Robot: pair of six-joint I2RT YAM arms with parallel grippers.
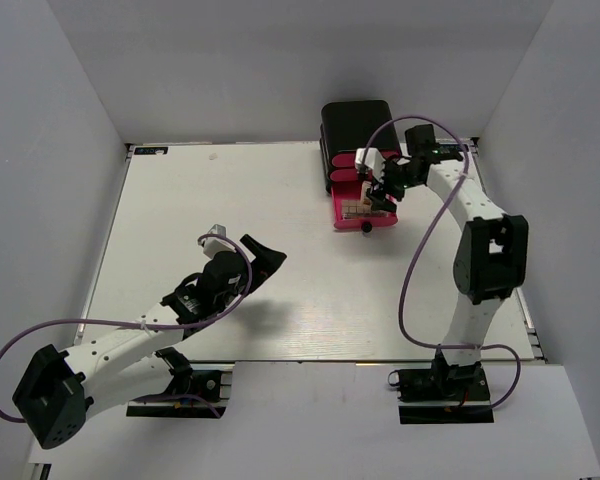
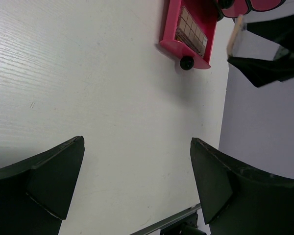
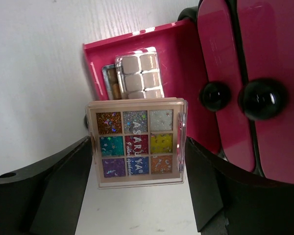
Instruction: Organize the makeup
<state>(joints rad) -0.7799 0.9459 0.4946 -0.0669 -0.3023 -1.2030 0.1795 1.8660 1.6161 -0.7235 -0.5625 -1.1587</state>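
The right gripper (image 3: 137,145) clamps the small square multicolour palette (image 3: 136,166) by 2 opposite edges, 1 black finger pressed to each side. Its face is turned to the wrist camera and shows 9 glittery pans in a 3 by 3 grid under a clear lid. The palette hangs at the front of the open drawer (image 3: 186,58), the pink tray pulled out of the black box (image 1: 355,125) at the far right of the table (image 1: 230,220); whether it touches the tray cannot be told. Inside that drawer lies the clear pinkish palette (image 3: 139,73) with pale square pans, partly over the brown palette (image 3: 109,84) beside it. The left wrist view shows the pale one's rows of pans too. Just beside the open drawer are the closed drawer fronts (image 3: 272,58), each with a round black knob (image 3: 262,98). The left gripper (image 2: 137,142) is well apart from all this, above bare white table in the near-left part of the overhead view, its jaws spread wide and holding nothing — only wood-grain surface shows between the 2 dark fingers (image 2: 54,181).
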